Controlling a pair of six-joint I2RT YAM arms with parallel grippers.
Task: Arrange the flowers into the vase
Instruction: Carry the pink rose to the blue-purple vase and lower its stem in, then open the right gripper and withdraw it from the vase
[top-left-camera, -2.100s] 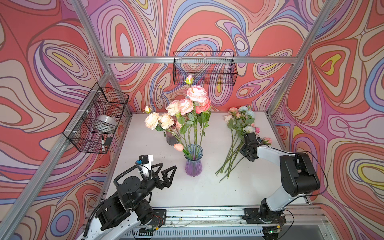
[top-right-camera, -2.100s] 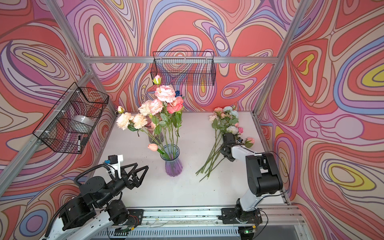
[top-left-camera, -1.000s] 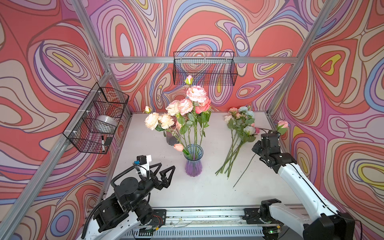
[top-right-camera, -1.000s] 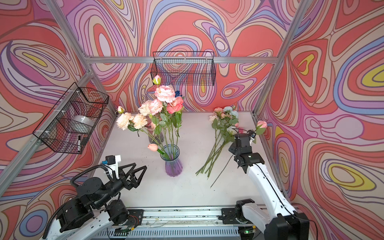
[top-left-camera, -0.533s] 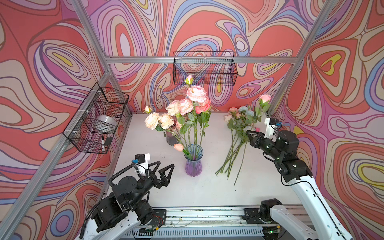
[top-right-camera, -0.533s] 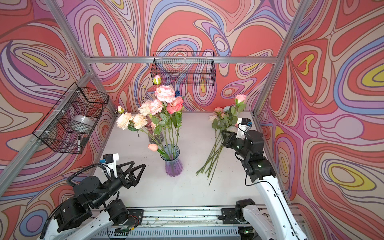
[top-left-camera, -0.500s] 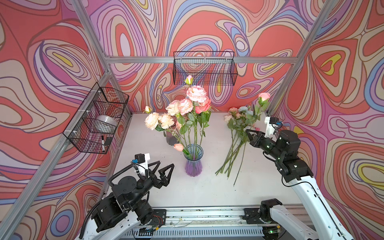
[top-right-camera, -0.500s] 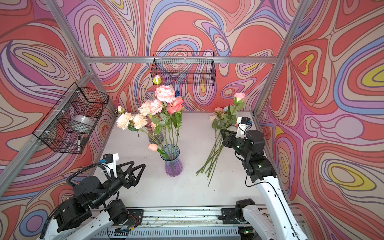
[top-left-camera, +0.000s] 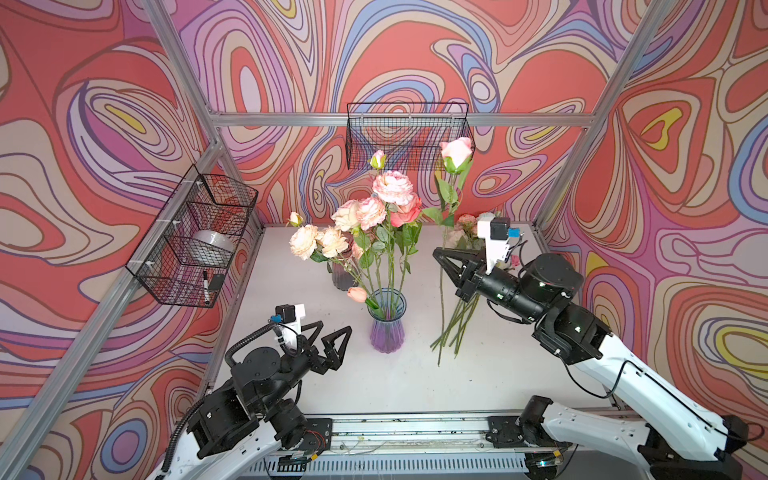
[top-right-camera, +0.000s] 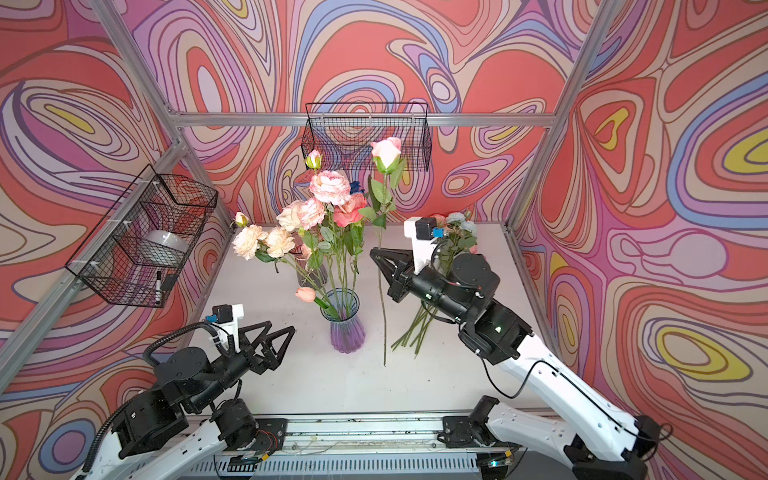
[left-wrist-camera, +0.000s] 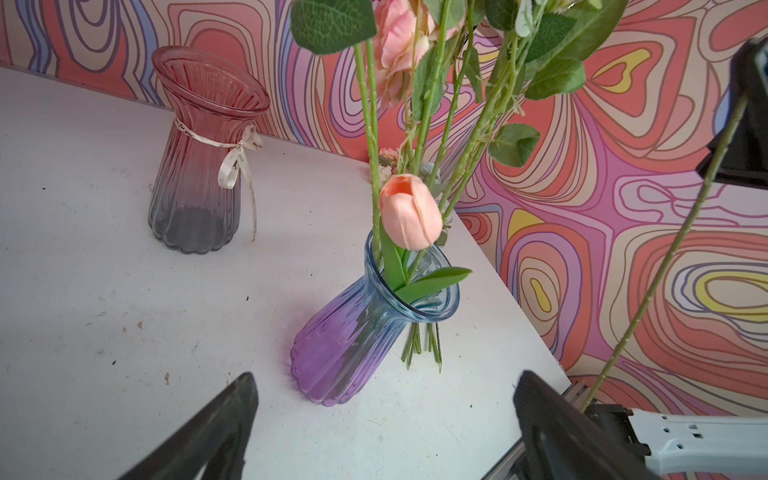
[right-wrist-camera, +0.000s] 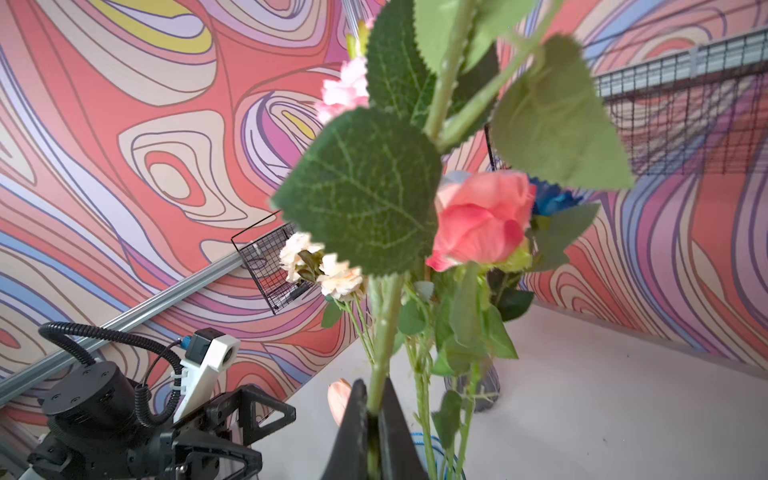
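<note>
Held rose, pink, stood upright in the air just at 3 o'clock of the blue-purple vase, not yet over its mouth. Right pincer was clamped on its stem about midway; the wrist view showed the stem pinched between closed jaws. Stem tip looked lower than the vase rim, so my read: it needed a lift before going in.

Progress, as judged: past halfway. Vase stood at centre of the table and carried roughly ten blooms: pink, peach, cream, one coral, one peach tulip low at the rim, one dark blue mostly hidden. Stems overlapped, so no exact stem count. The loose flowers lay in one pile on the table at 3 o'clock, beyond the held rose; several stems, maybe six, heads partly behind the arm.

Left pincer hovered at 8 o'clock of the vase, jaws wide, holding nothing.

Counts: vases two, the pink-grey vase empty at 11 o'clock; wire baskets two, on the walls; arms two.
</note>
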